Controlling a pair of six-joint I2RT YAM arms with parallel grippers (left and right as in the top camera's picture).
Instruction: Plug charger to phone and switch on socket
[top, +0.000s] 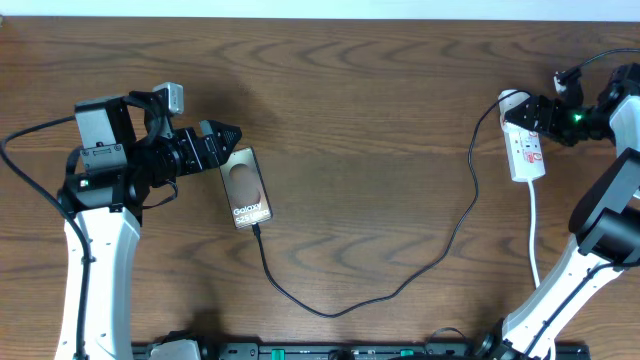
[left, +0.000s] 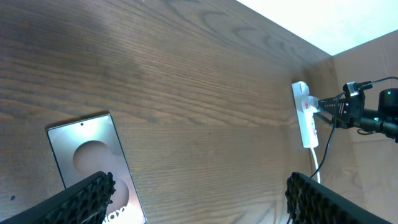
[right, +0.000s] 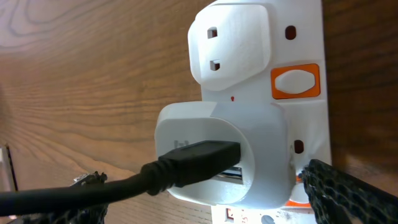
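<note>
Left gripper (top: 228, 148): jaws spread, holding nothing, over the far end of the phone (top: 248, 185), which lies flat toward the worktop's (top: 380, 100) left edge. Charger (top: 400, 285): tip meets the phone's near short edge, seating too small to judge; cable loops toward the near edge, then runs to the socket (top: 527, 150) by the far right corner. Right gripper (top: 528, 112): jaws spread wide about the white adapter (right: 217, 143), hiding the socket's far end overhead; contact unclear. Orange switch (right: 295, 82): unobstructed.
</note>
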